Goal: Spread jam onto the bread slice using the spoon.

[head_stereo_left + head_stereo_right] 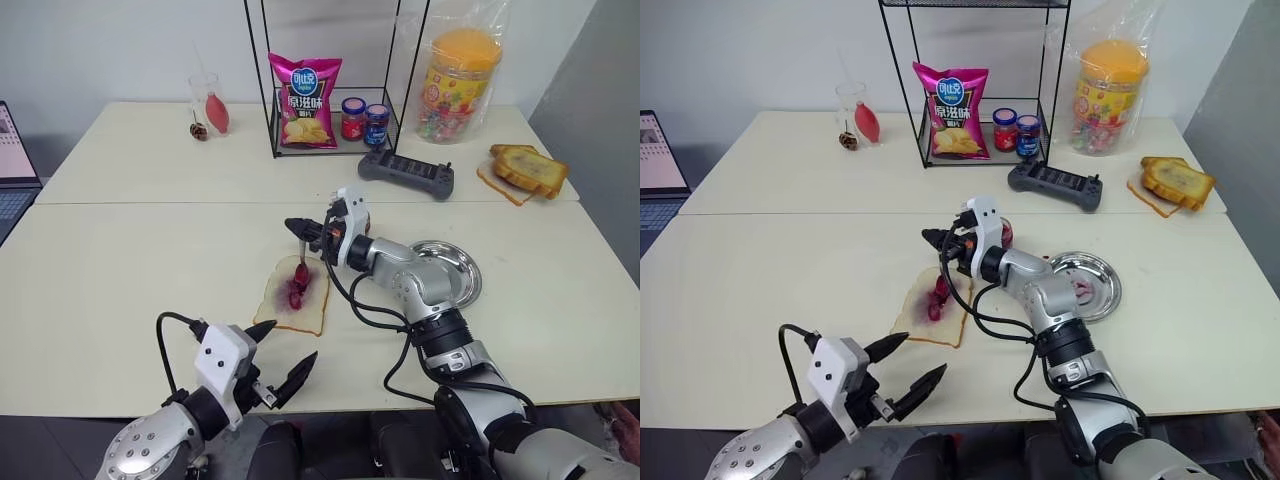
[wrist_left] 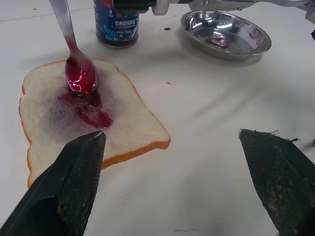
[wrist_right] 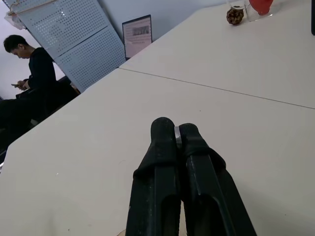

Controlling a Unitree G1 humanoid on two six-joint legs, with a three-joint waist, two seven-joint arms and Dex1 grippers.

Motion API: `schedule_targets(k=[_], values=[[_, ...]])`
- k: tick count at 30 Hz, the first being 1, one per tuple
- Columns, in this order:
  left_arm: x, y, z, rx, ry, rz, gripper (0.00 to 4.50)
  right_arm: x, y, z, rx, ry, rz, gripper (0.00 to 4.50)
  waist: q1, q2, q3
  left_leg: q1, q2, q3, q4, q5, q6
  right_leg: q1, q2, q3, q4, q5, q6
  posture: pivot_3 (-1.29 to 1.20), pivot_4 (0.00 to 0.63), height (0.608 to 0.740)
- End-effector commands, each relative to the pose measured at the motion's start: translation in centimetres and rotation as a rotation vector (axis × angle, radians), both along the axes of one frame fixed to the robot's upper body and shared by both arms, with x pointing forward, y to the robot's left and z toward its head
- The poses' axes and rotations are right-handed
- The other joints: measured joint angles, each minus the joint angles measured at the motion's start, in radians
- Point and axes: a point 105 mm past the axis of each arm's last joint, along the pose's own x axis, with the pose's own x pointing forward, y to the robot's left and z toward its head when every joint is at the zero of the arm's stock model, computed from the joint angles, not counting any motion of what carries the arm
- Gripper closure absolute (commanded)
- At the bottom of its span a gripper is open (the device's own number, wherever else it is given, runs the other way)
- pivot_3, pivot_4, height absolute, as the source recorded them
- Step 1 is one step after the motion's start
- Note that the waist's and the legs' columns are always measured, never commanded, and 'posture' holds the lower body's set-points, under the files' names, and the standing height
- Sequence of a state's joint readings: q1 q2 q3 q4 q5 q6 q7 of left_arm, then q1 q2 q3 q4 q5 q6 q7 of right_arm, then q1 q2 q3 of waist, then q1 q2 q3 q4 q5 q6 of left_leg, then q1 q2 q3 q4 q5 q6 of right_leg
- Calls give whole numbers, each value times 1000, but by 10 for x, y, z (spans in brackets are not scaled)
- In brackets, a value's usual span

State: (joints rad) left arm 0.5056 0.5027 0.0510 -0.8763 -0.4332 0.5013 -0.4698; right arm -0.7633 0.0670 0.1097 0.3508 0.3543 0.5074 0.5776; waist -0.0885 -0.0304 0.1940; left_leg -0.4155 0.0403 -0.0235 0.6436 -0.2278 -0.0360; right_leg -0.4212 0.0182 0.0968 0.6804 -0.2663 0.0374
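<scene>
Cream table, right gripper clamping spoon on bread slice, left gripper spread wide.

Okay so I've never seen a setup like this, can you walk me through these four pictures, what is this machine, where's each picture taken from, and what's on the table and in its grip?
This is a humanoid robot with two arms, each ending in a gripper of two black fingers. Two pictures come from cameras in its head, looking down over a pale table. The other two come from a camera on each wrist, looking along that gripper's fingers.

The right gripper is shut on the spoon, whose bowl rests on the bread slice in a smear of jam. The left gripper is open, holding nothing, near the table's front edge.

Also on the table: the open jam jar, a metal plate, a wire rack holding a crisp bag and two lidded jars, a black controller, a toast stack and a tub of sweets. The right wrist view also shows a person in the background.
</scene>
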Motion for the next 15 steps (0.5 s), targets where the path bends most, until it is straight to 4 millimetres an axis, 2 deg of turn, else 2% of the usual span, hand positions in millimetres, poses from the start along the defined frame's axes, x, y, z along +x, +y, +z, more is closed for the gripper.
schedule_targets(k=[1, 8, 15], values=[[-4, -1, 6, -8, -28, -12, 0, -5, 3, 6, -4, -42, 27, 4456, 0, 0, 0, 0, 0, 0, 0, 0, 0, 0, 0, 0, 0, 0, 0, 0, 150, 740], [-12, 7, -6, -2, -11, -8, 0, -15, 5, 5, 42, 62, 96, 4456, 0, 0, 0, 0, 0, 0, 0, 0, 0, 0, 0, 0, 0, 0, 0, 0, 150, 740], [-19, 8, -16, -4, -9, -11, 0, -17, 1, 16, 119, 167, 137, 4456, 0, 0, 0, 0, 1, 0, -1, 0, 0, 0, 0, 0, 0, -1, -1, 0, 150, 740]])
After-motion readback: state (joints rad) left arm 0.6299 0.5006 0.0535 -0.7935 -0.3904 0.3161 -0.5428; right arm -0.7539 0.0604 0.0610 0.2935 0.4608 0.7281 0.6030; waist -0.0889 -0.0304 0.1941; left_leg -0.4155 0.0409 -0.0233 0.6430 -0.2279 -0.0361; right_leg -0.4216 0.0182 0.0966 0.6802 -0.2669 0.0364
